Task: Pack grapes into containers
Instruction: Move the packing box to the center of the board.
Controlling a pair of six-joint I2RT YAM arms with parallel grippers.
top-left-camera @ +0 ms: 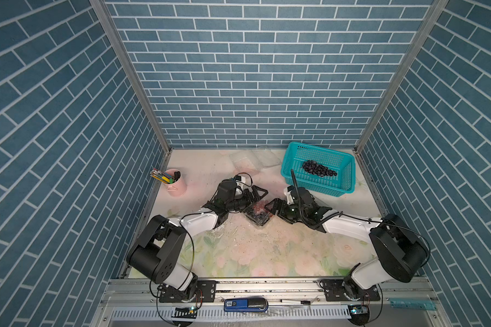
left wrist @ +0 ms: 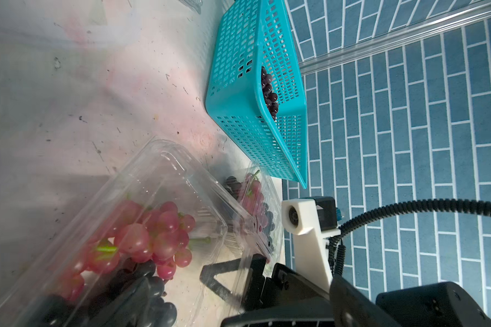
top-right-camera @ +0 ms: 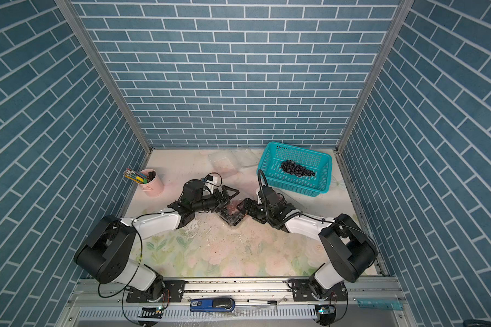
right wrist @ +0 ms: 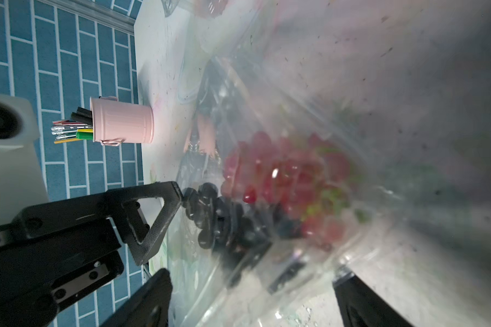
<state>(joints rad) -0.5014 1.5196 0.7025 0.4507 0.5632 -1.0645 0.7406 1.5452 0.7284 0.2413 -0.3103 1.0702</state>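
Jaws of your left gripper stand spread beside the clear box; those of the right gripper straddle it — grip unclear. With grapes inside, you're likely closing the lid: press evenly. Beyond, a dark bunch waits in the basket.

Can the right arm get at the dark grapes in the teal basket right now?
Probably yes: the dark grapes lie uncovered in the open-topped teal basket, close beside the right arm. But the right gripper is at the clear clamshell, so it must lift over the basket wall first.
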